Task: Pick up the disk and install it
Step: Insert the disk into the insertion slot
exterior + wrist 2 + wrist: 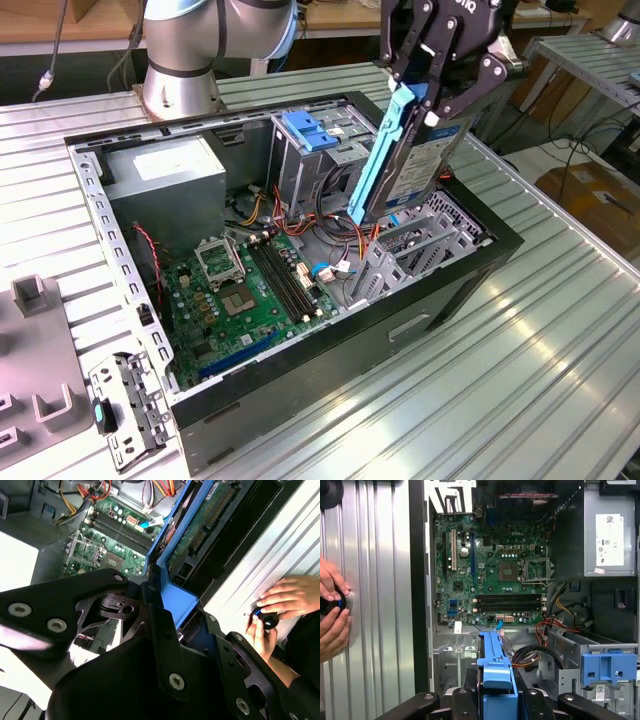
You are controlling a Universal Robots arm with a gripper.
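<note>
The work surface was a ribbed aluminium table [540, 380]. An open computer case [300, 410] lay on its side on it. Grey moulded fixtures [35, 400] and a perforated metal bracket [125, 410] rested at the exterior view's left. The arm's base [180, 85] stood behind the case. A person's hands [290, 597] gripped a dark round control [270, 622] beside the case.

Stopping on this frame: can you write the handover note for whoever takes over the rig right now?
Pincer: shut on the disk, gripping its top end.
Disk: off the table, steeply tilted, with its lower end over the grey bay at the exterior view's right end of the open case. Whether it touches the bay cannot be told.
Done: pick-up.
Left: the disk is not seated in the bay.
Note: a person's hands are on a small black knob beside the case.
</note>
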